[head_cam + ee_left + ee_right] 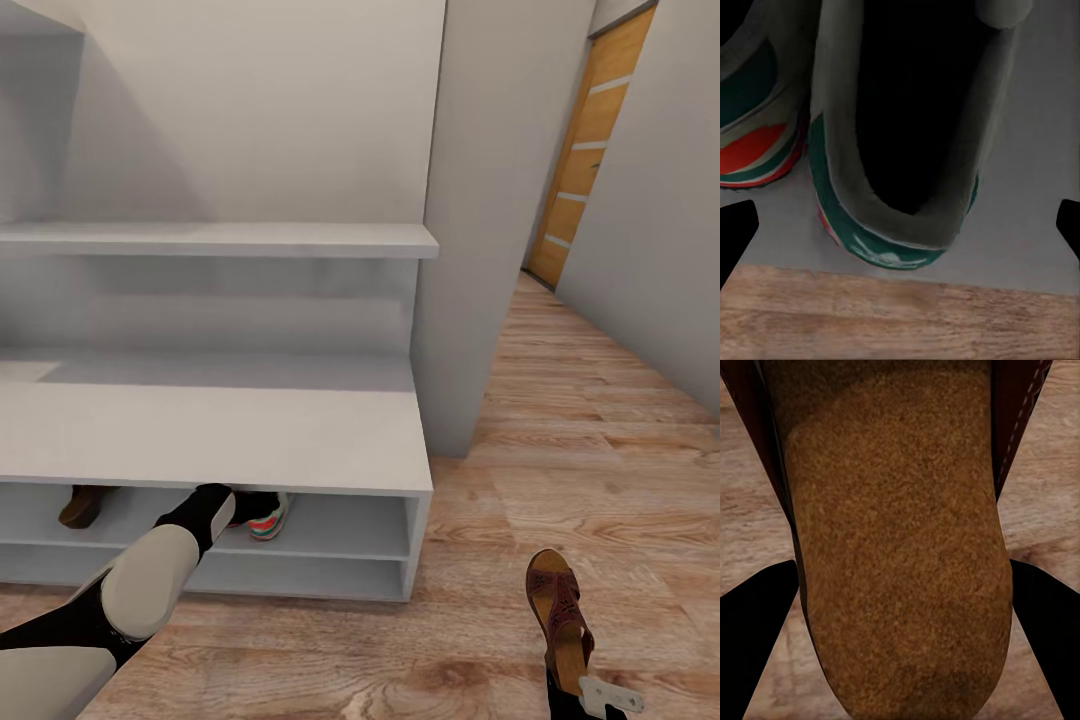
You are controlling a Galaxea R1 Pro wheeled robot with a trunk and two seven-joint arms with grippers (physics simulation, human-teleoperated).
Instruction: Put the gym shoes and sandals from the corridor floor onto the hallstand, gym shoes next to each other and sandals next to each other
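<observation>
Left gripper [900,221]: your left arm reaches under the bench top into the rack's upper shoe shelf; in the left wrist view the dark fingertips [736,232] stand wide apart at the two edges, with nothing between them but the shoe's heel ahead.
Right gripper [900,585]: your right one sits at the lower edge of the head view, at the heel of a sandal; in its wrist view the fingertips [757,622] flank the tan footbed closely on both sides, so it looks to hold the sandal, though you cannot see contact itself.
Gym shoes: one shoe [907,127] stands on the upper shelf, heel toward your left camera; the second shoe [757,120] is just beside it, its red and green side showing. In the head view a striped heel [268,520] peeks out beside your left wrist.
Sandals: one sandal [560,615] is over the floor [600,450], right of the rack, toe pointing away from you. The other sandal [80,505] lies on the same upper shelf, well left of the shoes.
Rack [210,435]: pale bench with two open shelves, a wall shelf [220,240] above.
</observation>
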